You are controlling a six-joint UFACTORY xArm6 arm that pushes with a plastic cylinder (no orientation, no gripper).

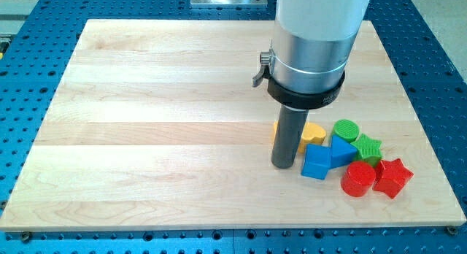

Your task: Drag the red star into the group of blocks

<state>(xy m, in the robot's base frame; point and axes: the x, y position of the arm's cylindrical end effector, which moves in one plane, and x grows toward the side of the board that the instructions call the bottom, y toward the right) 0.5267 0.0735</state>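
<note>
Resting on the wooden board (146, 101), my tip (282, 166) stands just to the view's left of the blue cube (316, 163); I carry no jaws, only this bare rod. The red star (392, 177) lies on the far side of that cube, at the cluster's lower right edge, touching or nearly touching the red cylinder (358, 179). Reaching it straight across would likely plough through the blue cube, blue triangle (341, 150) and red cylinder, scattering the group. A yellow block (312, 133) sits half hidden behind my rod, above the cube.
</note>
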